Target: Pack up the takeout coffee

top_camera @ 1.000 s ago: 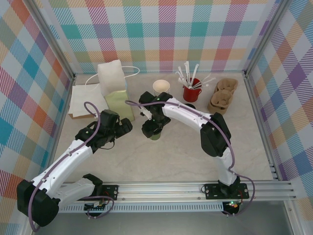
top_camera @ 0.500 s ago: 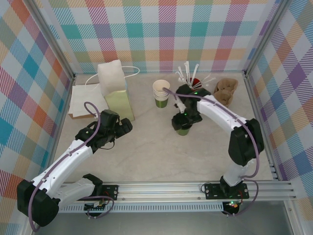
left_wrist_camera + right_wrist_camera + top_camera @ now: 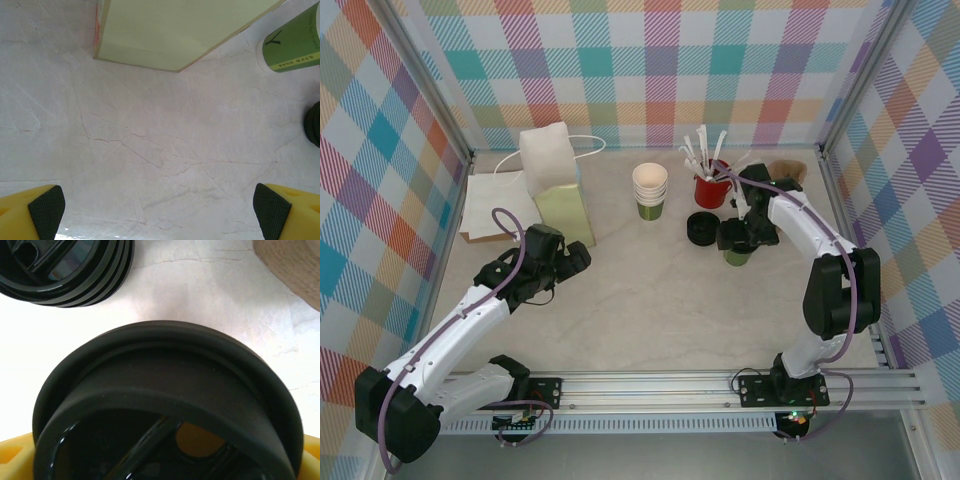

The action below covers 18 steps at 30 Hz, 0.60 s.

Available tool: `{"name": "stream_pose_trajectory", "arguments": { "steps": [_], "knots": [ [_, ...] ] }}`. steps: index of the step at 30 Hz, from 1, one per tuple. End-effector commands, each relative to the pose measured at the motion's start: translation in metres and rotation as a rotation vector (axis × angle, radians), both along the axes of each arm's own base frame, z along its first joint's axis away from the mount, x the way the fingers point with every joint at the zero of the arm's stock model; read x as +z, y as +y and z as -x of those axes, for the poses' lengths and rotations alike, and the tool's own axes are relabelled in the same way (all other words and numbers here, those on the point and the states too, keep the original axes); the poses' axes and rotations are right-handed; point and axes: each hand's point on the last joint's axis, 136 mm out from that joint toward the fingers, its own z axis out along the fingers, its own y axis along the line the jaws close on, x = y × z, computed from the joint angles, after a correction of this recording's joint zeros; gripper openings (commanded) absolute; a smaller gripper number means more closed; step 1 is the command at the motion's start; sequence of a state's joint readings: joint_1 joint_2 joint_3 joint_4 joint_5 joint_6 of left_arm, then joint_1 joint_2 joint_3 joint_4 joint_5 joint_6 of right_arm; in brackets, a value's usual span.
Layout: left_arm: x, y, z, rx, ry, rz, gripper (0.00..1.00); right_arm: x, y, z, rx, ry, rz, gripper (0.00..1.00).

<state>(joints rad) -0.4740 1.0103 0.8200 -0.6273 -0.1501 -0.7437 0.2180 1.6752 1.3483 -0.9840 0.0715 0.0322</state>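
Your left gripper (image 3: 160, 212) holds its fingers wide apart, with the tall paper bag (image 3: 175, 30) standing just beyond the fingertips. Your right gripper (image 3: 741, 238) has its fingers clamped around the takeout coffee (image 3: 165, 385), with a stack of black lids (image 3: 65, 265) just beyond them.

A tall paper bag (image 3: 560, 195), white above and pale green below, stands far left on the table (image 3: 650, 310), beside flat paper sheets (image 3: 492, 205). To its right are stacked paper cups (image 3: 650, 188), a red cup (image 3: 710, 192) of white stirrers (image 3: 703, 150), stacked black lids (image 3: 700, 228) and brown cardboard trays (image 3: 786, 172).
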Motion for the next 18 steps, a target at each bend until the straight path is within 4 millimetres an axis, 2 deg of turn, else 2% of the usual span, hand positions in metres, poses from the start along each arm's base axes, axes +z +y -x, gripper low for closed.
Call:
{"name": "stream_pose_trajectory", "arguments": {
  "steps": [1, 8, 13, 18],
  "knots": [
    [0.004, 0.005, -0.002, 0.017, 0.001, -0.006, 0.99, -0.006, 0.0, 0.0, 0.02, 0.009, 0.0, 0.91],
    [0.006, 0.004, -0.003, 0.011, 0.002, -0.009, 0.99, -0.01, -0.001, 0.003, 0.017, 0.031, 0.001, 0.99],
    [0.011, 0.004, -0.004, 0.006, -0.007, -0.011, 0.99, 0.0, -0.001, 0.006, 0.018, 0.011, -0.008, 1.0],
    [0.017, 0.002, -0.006, 0.001, -0.016, -0.008, 0.99, 0.011, -0.009, 0.007, 0.002, -0.015, 0.028, 1.0]
  ]
}}
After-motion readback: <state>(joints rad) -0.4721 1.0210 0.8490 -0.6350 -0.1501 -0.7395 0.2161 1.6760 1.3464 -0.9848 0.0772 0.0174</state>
